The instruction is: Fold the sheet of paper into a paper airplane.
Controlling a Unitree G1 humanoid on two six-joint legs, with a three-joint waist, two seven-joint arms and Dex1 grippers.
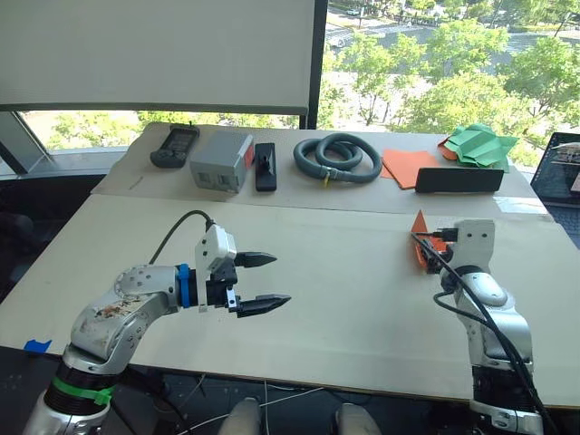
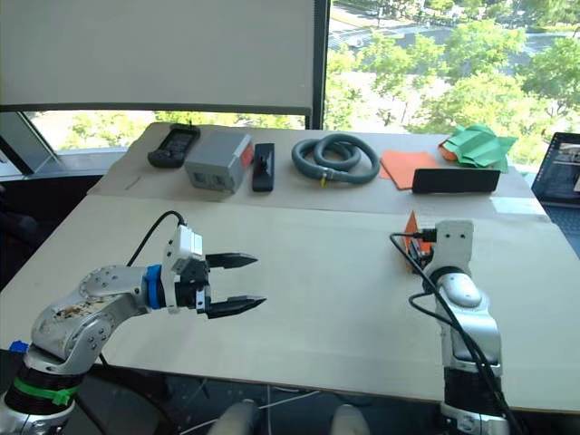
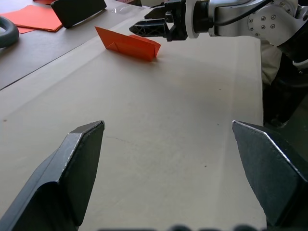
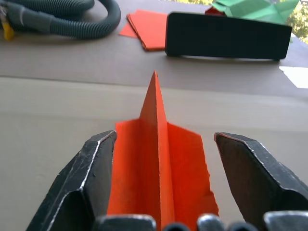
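Observation:
The sheet of paper (image 1: 421, 237) lies on the table at the right, folded into a small orange paper airplane (image 4: 159, 163) with an upright centre fin and a pointed nose facing the far side. My right gripper (image 4: 166, 138) is open, one black finger on each side of the airplane's tail without pressing it. In the left wrist view the airplane (image 3: 129, 43) rests flat with the right gripper (image 3: 147, 26) just behind it. My left gripper (image 1: 281, 279) hovers open over the table's middle left, far from the paper, with nothing in it.
On the far strip of the pale table (image 1: 344, 299) sit a handheld device (image 1: 175, 145), a grey box (image 1: 222, 161), a black remote (image 1: 265, 166), a coiled grey hose (image 1: 337, 156), an orange paper stack (image 1: 410, 167), a black case (image 1: 459, 179) and green paper shapes (image 1: 478, 145). A laptop (image 1: 560, 172) is at the far right.

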